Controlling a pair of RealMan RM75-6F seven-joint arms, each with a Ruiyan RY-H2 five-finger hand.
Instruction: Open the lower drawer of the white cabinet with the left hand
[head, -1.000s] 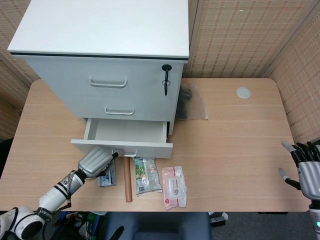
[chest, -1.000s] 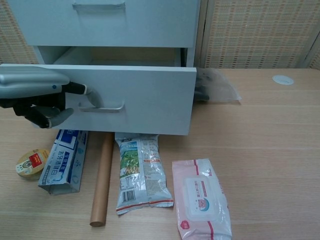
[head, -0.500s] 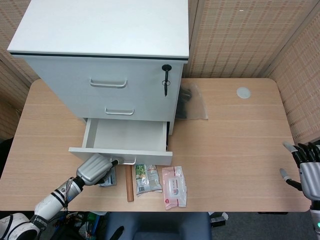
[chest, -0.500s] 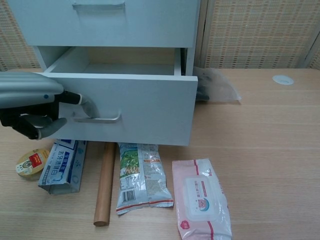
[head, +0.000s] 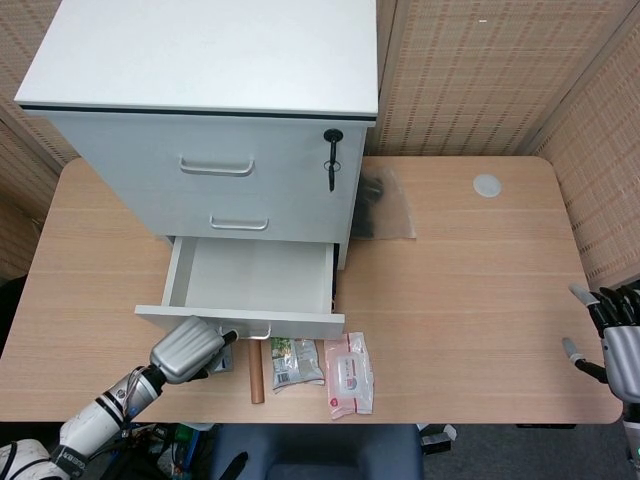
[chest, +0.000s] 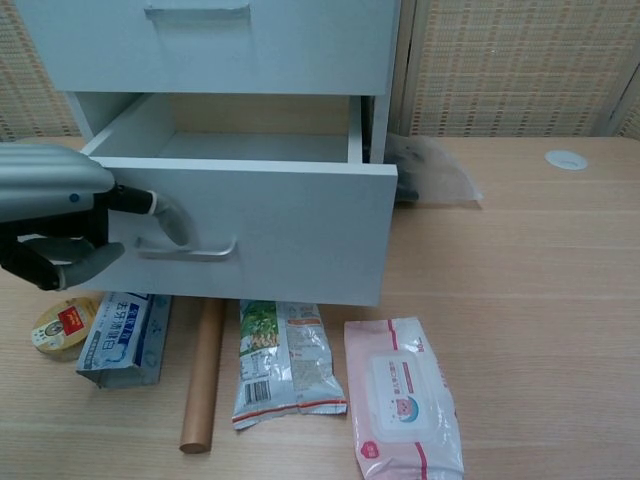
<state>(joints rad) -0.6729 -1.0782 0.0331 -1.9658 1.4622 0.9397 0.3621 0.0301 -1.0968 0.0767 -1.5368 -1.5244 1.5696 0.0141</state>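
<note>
1. Head view — the white cabinet (head: 205, 120) stands at the table's far left. Its lower drawer (head: 245, 290) is pulled well out toward 6 o'clock, interior empty. The left hand (head: 185, 349) sits at the drawer front's 7 o'clock, a finger hooked at the handle (head: 250, 333); the handle's long axis runs 9 to 3 o'clock. The right hand (head: 620, 350) hangs well apart at the table's 4 o'clock corner, fingers apart, holding nothing — the left is plainly nearer.

2. Chest view — the left hand (chest: 55, 215) lies at 9 o'clock of the handle (chest: 187, 250), one finger (chest: 165, 215) curled behind the bar, gripping it. The drawer front (chest: 250, 230) overhangs the tops of a snack packet (chest: 280, 360), a wooden roller (chest: 200, 375) and a blue pack (chest: 125, 340).

3. Surface and room — pale wood table (chest: 520, 300); wipes pack (chest: 405, 400) lies just beside the packet. Judgement: further pull toward 6 o'clock has little travel left.
</note>
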